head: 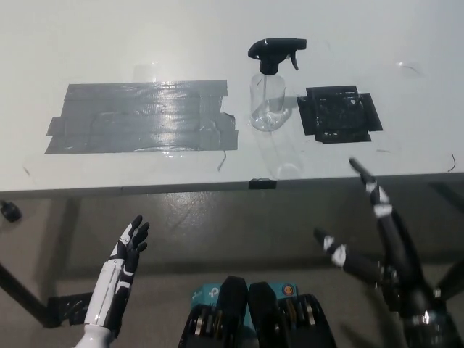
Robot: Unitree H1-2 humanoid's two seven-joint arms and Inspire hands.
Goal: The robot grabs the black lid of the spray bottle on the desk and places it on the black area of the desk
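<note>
Nearest, the right hand (377,239) reached over the desk's (109,43) edge, fingers spread, holding nothing; the left hand (127,250) rested lower left, also empty. Farther on, the bottle (270,101) stood upright, lid (276,52) still on, just beside the black patch (338,114), well apart from both hands.

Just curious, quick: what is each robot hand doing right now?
Left robot hand: open, holding nothing.
Right robot hand: open, holding nothing.
</note>
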